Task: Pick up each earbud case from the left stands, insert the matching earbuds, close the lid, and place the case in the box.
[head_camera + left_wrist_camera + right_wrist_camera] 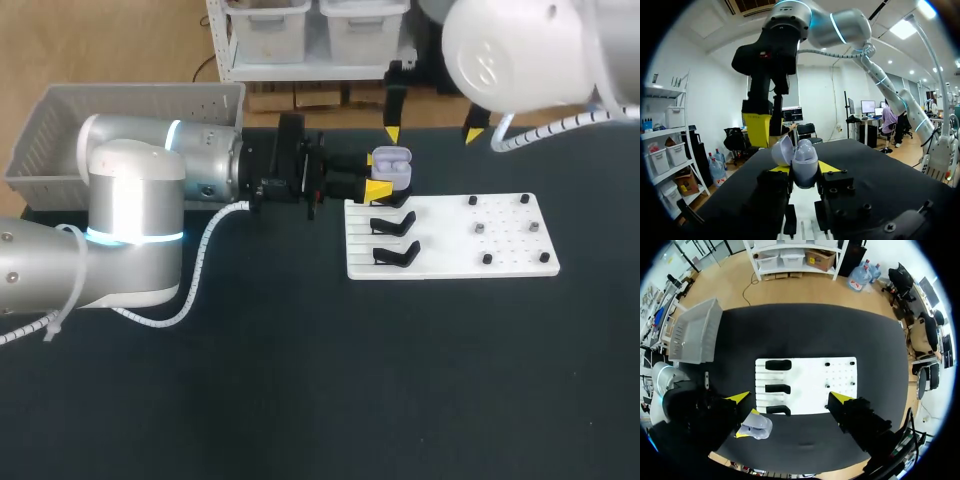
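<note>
- The grey box (60,130) sits at 10 o'clock on the dark surface (300,380), close beside the left arm and so handy for finished cases. I see no case in it.
- The left end effector (381,175) comes in level from 9 o'clock. Its yellow tips pinch the lilac earbud case (393,163) from both sides, holding it just off the board's 11 o'clock corner.
- The case is upright with its lid swung open, probably yet to be closed. Two earbuds are inside.
- Three black stands (394,225) line the 9 o'clock edge of the white board (450,262), and none carries a case.
- Small dark items (480,228) dot the board's 3 o'clock half, too small to identify.
- The right end effector (432,134) hangs near the board's 12 o'clock edge, spread wide and holding nothing, likely placed to close the case's lid.
</note>
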Motion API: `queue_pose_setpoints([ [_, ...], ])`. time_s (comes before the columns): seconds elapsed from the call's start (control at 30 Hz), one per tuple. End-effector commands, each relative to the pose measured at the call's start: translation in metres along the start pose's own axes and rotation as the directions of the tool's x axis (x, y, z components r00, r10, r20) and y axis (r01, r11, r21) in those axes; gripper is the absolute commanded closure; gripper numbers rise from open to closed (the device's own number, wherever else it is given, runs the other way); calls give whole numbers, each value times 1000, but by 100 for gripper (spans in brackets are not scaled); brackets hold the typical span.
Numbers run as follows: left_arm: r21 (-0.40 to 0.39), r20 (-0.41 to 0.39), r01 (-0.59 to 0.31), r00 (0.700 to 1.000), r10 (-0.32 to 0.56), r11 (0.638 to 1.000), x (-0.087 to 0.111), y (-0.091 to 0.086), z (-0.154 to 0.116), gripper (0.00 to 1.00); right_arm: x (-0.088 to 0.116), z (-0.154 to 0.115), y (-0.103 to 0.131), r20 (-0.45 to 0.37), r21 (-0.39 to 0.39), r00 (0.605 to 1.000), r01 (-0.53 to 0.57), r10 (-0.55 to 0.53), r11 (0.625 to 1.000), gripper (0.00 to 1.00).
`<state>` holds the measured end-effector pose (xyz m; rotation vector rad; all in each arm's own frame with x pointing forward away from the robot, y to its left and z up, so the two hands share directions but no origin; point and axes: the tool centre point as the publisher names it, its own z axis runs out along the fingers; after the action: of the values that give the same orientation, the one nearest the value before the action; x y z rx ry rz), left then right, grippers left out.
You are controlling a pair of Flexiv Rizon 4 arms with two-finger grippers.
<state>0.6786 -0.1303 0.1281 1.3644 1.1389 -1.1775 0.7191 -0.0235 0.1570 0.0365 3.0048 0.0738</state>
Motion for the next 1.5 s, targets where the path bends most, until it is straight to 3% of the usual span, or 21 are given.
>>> queue_pose_setpoints([
  [0.03,-6,1,-3,1000,3,1000,0,-2,0,100,4,2,1,-21,2,1000,5,-5,1000,0],
  [0.43,-6,1,-3,1000,3,1000,0,-2,0,100,33,-5,7,-71,-22,997,24,-26,999,0],
  [0.5,-6,1,-3,1000,3,1000,0,-2,0,100,35,-7,8,-24,-4,999,28,-28,1000,0],
  [0.63,-6,1,-3,1000,3,1000,0,-2,0,100,34,-30,2,154,-24,988,11,-8,1000,0],
  [0.87,-6,1,-3,1000,3,1000,0,-2,0,100,59,-75,-2,305,-79,948,116,-87,990,0],
  [0.93,-35,-22,37,999,-38,999,-3,-3,-7,100,73,-85,-3,350,-89,931,141,-101,986,0],
  [1.1,-197,-9,178,983,-184,964,-7,-6,-34,100,98,-90,-3,375,-137,918,193,-130,972,0],
  [1.2,-271,-10,171,984,-180,947,-18,-6,-52,100,107,-92,-4,380,-194,917,207,-122,959,0],
  [1.27,-316,-14,157,985,-170,936,-26,-4,-65,100,109,-94,-5,357,-274,930,196,-89,941,0],
  [1.4,-398,-38,112,990,-139,910,-33,6,-93,100,109,-94,-5,357,-274,930,196,-89,941,0],
  [1.5,-485,-36,95,991,-129,869,-33,18,-120,100,109,-94,-5,357,-274,930,196,-89,941,0],
])
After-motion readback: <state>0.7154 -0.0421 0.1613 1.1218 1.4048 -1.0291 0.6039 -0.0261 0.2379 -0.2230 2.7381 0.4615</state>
